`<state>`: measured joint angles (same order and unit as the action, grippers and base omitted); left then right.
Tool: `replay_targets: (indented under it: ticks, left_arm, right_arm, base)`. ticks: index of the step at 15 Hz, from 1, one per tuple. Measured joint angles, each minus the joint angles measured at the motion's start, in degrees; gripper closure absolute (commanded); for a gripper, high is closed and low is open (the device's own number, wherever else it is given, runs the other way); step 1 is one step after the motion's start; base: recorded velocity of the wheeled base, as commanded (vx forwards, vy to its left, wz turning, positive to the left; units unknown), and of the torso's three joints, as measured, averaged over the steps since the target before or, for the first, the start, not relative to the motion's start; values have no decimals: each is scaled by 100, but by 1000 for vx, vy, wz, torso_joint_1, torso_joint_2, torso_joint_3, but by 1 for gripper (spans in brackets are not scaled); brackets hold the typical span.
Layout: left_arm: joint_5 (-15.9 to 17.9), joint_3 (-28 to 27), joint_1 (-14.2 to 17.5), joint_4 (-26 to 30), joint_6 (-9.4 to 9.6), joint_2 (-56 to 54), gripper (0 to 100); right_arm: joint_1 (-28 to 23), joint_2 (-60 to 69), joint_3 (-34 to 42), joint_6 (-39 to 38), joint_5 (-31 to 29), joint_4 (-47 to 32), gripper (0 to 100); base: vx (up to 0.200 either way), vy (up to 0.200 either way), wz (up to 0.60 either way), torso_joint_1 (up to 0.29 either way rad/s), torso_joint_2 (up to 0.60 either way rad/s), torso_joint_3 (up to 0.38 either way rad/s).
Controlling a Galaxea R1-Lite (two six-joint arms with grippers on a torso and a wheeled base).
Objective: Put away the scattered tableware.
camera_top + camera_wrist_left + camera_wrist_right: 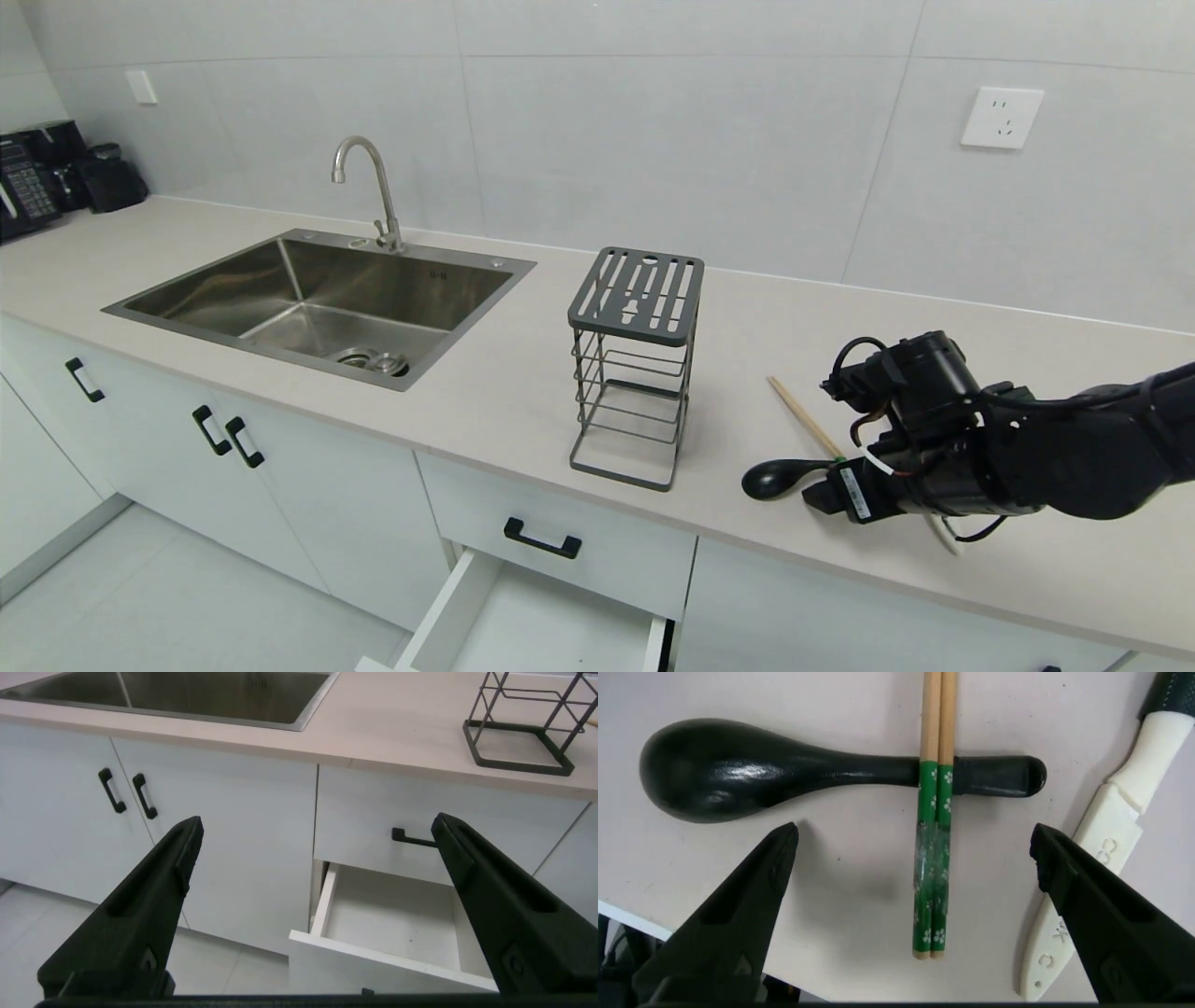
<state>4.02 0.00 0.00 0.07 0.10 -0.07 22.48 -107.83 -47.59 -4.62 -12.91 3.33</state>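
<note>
A long pale countertop (523, 373) runs from left to right against a tiled wall. A steel sink (411, 289) is set into its left part and a tall wire rack (633, 364) stands near the middle, close to the near edge. Bare counter stretches between the rack and the tableware on the right. Below the rack, one drawer (523, 635) is pulled open toward the viewer. The right gripper (913, 835) sits low over the right part of the counter with its fingers spread wide, holding nothing. Between those fingers lies a pair of wooden chopsticks (934, 812) with green ends, resting across the handle of a black spoon (785, 765). The spoon's bowl points left, near the counter's near edge. A white knife-like utensil (1102, 859) lies just beside the chopsticks. The left gripper (318, 821) hangs in front of the white cabinet doors, also spread wide and holding nothing, with the open drawer beyond it.
</note>
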Motion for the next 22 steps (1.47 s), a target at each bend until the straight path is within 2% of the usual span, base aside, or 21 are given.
replay_targets:
  ticks: [3,4,16,22]
  left_arm:
    - [0,0,0,0,0,0,0]
    - [2,0,0,0,0,0,0]
    - [0,0,0,0,0,0,0]
    - [2,0,0,0,0,0,0]
  right_arm:
    - [-2,5,62,-20,5,-32,0]
    - [-5,5,88,-68,7,-33,100]
    - [-27,143,105,-350,7,-35,100]
    - [21,1042,63,-497,79,-24,100]
  base:
    - [0,0,0,0,0,0]
    - [0,0,0,0,0,0]
    - [0,0,0,0,0,0]
    - [0,0,0,0,0,0]
